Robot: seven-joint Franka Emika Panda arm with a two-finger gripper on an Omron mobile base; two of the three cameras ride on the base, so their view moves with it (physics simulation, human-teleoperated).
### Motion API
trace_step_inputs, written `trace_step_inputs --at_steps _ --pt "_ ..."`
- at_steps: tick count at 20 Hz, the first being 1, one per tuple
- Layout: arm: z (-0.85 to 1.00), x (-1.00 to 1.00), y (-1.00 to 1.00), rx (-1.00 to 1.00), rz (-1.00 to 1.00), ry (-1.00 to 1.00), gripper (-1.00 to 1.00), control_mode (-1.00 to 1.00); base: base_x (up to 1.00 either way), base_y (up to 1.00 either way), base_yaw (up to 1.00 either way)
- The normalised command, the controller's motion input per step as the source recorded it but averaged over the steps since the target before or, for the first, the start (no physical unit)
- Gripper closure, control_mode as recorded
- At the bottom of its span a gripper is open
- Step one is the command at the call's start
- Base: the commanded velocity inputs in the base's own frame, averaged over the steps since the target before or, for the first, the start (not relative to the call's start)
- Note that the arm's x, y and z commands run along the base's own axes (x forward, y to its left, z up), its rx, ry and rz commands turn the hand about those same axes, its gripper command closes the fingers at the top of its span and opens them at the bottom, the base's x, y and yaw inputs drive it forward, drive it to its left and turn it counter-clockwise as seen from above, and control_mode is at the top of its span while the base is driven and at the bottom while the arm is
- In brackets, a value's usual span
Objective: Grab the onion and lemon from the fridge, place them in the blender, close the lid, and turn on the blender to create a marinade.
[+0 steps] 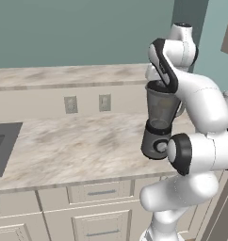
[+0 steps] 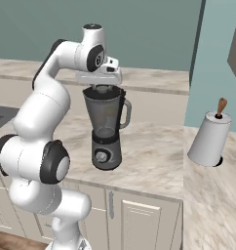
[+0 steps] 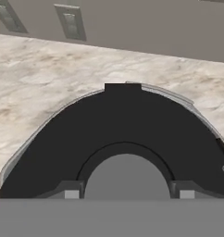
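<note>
Lid (image 3: 123, 129), black with grey knob, fills the hand view's lower centre on the blender (image 2: 106, 127) mouth, mid-frame on the marble counter (image 2: 154, 161), my gripper (image 3: 127, 193) fingers straddling its knob, grip unclear.

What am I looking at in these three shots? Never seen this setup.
A simulated kitchen. The white jointed machine is a robot arm; two cameras sit behind it, left and right, and a third rides on its hand.

On the marble counter stands a blender, a grey see-through jar on a dark base with a knob. The gripper is right over the jar's mouth.

The hand camera looks down on the black lid, which covers the jar's mouth. The two fingers sit either side of its grey centre knob; contact can't be judged.

A white tapered jug stands further right.
</note>
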Motion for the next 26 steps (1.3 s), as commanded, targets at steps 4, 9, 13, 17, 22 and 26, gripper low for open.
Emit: trace_step_inputs --at_steps 4,9,13,17,22,26 --pt "0.0 0.0 0.0 0.0 -0.01 -0.02 1.0 -1.0 0.0 0.0 0.0" --pt "0.0 0.0 0.0 0.0 0.0 0.0 -1.0 -1.0 0.0 0.0 0.0" --pt "0.11 0.0 0.0 0.0 -0.01 -0.01 -1.0 -1.0 0.0 0.0 0.0" --pt "0.28 0.0 0.0 0.0 -0.02 -0.01 -1.0 -1.0 0.0 0.0 0.0" --pt "0.26 0.0 0.01 0.0 -0.02 -0.04 -1.0 -1.0 0.0 0.0 0.0" --pt "0.12 -0.29 0.02 0.0 -0.02 -0.05 -1.0 -1.0 0.0 0.0 0.0"
